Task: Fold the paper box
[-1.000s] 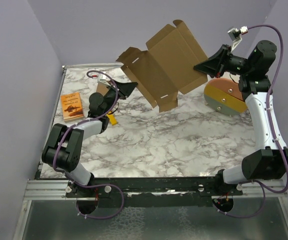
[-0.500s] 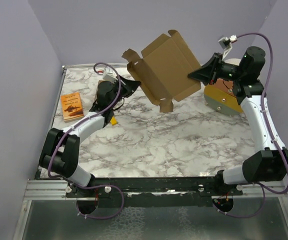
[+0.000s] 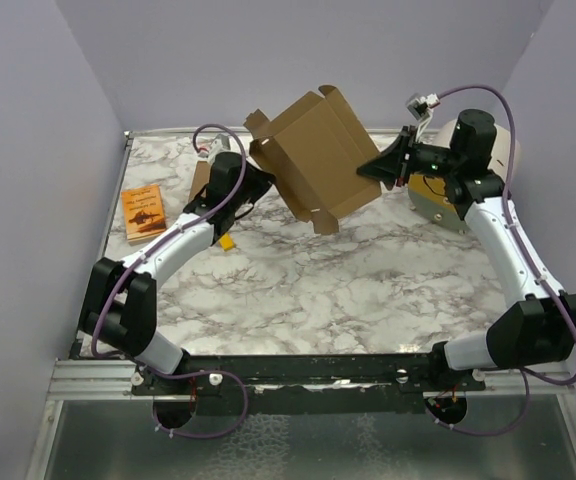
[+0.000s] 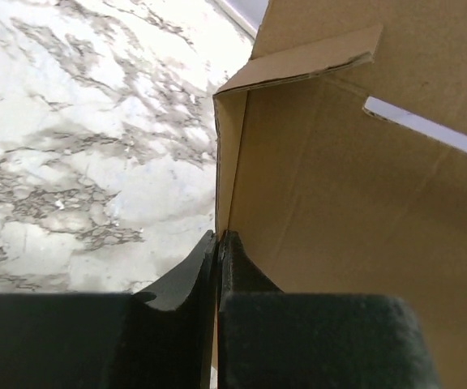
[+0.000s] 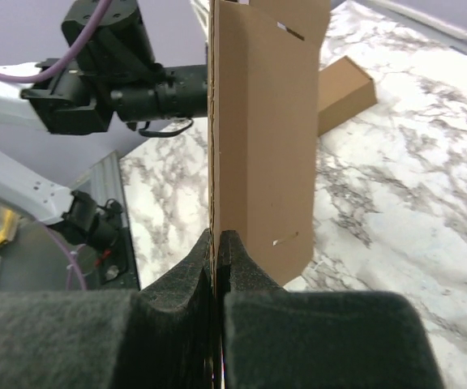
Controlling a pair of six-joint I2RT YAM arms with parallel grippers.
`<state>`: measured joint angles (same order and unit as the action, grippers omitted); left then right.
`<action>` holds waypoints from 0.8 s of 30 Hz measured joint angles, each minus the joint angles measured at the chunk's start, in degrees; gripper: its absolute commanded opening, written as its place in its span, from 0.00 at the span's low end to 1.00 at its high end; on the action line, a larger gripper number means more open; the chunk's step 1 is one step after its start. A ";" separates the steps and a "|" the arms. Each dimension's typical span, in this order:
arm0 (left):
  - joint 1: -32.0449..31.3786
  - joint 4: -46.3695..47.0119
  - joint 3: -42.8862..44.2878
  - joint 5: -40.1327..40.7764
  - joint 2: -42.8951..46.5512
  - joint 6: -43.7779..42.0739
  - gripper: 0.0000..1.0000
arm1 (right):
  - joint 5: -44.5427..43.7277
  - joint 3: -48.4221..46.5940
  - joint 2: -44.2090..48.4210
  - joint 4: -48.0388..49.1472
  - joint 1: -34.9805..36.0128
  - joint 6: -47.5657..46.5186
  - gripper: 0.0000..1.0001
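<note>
The paper box (image 3: 313, 155) is a brown die-cut cardboard sheet held up in the air over the back of the marble table, tilted, with its left panel bent. My left gripper (image 3: 261, 178) is shut on the sheet's left edge; in the left wrist view the fingers (image 4: 217, 243) pinch a thin panel (image 4: 355, 186). My right gripper (image 3: 366, 168) is shut on the sheet's right edge; in the right wrist view the cardboard (image 5: 262, 138) rises edge-on from between its fingertips (image 5: 217, 239).
An orange booklet (image 3: 145, 212) lies at the table's left. A narrower brown box (image 5: 345, 93) lies behind the left arm. A round wooden disc (image 3: 446, 198) sits at back right. A small yellow item (image 3: 225, 241) lies under the left arm.
The left gripper moved down and closed on the sheet's left edge. The right arm swung the sheet left and lower, and the sheet's left panel has bent.
</note>
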<state>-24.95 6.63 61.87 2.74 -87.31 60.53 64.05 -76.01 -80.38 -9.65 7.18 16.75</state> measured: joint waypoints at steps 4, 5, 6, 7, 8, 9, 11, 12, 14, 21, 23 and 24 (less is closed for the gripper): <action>0.00 -0.61 -2.08 1.14 1.27 -0.44 0.31 | -2.71 -0.79 1.01 -1.86 -0.17 -2.69 0.01; 0.00 -0.70 -2.97 1.22 1.95 -0.55 0.43 | -3.26 -1.38 1.20 -2.47 -0.52 -3.19 0.01; 0.02 0.37 -5.35 1.18 3.50 -1.14 0.51 | -3.61 -2.08 1.31 -3.04 -1.16 -3.76 0.01; 0.02 1.05 -7.15 1.14 4.87 -1.75 0.60 | -3.78 -2.73 1.31 -3.41 -1.55 -4.04 0.01; 0.02 2.45 -10.01 0.81 6.93 -2.54 0.65 | -3.89 -3.45 1.31 -3.63 -2.10 -4.28 0.01; 0.15 4.31 -12.59 0.24 8.72 -3.43 0.68 | -3.98 -4.02 1.31 -3.65 -2.82 -4.50 0.01; 0.90 9.99 -18.82 -1.95 12.50 -5.01 0.75 | -4.11 -5.11 1.31 -3.67 -4.33 -4.68 0.01; 1.75 14.60 -23.56 -3.91 14.93 -5.97 0.78 | -4.22 -5.42 1.31 -3.74 -4.70 -4.87 0.01; 3.98 22.27 -30.91 -7.26 18.18 -7.30 0.84 | -4.61 -6.05 1.31 -4.09 -5.51 -5.29 0.01; 12.52 50.47 -47.32 -17.81 17.29 -6.56 0.85 | -4.70 -6.56 1.29 -5.42 -5.53 -6.10 0.01; 13.60 57.11 -46.73 -20.48 13.07 -4.76 0.83 | -4.61 -6.58 1.27 -5.79 -5.60 -6.05 0.01; 13.94 60.72 -46.18 -21.81 10.58 -3.69 0.83 | -4.42 -6.62 1.20 -6.03 -5.70 -5.97 0.01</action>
<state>-11.00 67.35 15.68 -19.07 -76.73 56.84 59.64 -82.63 -79.18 -15.68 1.48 10.79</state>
